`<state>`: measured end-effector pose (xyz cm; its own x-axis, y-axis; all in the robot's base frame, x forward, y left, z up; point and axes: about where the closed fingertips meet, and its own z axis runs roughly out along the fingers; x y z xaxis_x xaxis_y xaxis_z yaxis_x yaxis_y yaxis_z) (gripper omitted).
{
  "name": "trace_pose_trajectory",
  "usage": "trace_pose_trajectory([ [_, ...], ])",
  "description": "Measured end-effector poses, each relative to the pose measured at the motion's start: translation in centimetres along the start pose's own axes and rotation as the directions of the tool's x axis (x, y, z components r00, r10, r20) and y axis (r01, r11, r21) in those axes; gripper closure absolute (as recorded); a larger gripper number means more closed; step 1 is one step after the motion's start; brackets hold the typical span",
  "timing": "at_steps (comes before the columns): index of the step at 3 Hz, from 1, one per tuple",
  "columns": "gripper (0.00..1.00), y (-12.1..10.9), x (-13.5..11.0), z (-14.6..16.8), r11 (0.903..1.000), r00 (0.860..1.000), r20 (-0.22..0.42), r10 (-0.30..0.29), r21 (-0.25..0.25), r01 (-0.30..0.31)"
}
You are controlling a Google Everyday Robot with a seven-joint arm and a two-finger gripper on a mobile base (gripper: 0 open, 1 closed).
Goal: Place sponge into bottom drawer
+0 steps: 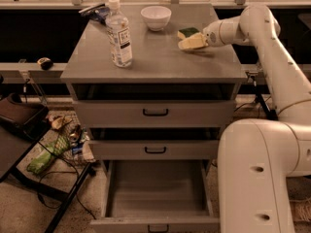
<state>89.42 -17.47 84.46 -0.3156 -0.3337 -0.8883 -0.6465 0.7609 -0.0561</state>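
The sponge (186, 32), yellow with a dark green top, lies on the cabinet top at the back right, near the white bowl. My gripper (192, 43) reaches in from the right, low over the cabinet top, with its tip right beside the sponge's near edge. I cannot tell if it touches the sponge. The bottom drawer (112, 198) is pulled out at floor level, and its grey tray looks empty. Its black handle (158, 227) shows at the front edge. The two upper drawers are closed.
A clear water bottle (119, 33) stands on the cabinet top at the left. A white bowl (156, 17) sits at the back, with a dark packet (95, 11) at the back left. A black stand, cables and clutter (53, 149) lie on the floor at the left. My white base (262, 174) stands close at the right.
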Motion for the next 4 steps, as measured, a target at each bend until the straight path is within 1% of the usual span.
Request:
trace_pose_trajectory([
  [1, 0.5, 0.0, -0.1, 0.0, 1.0, 1.0, 0.001, -0.001, 0.0, 0.001],
  [3, 0.97, 0.0, -0.1, 0.0, 1.0, 1.0, 0.001, -0.001, 0.0, 0.001],
  [4, 1.0, -0.5, -1.7, -3.3, 0.9985, 0.999, 0.0, -0.038, 0.039, 0.038],
])
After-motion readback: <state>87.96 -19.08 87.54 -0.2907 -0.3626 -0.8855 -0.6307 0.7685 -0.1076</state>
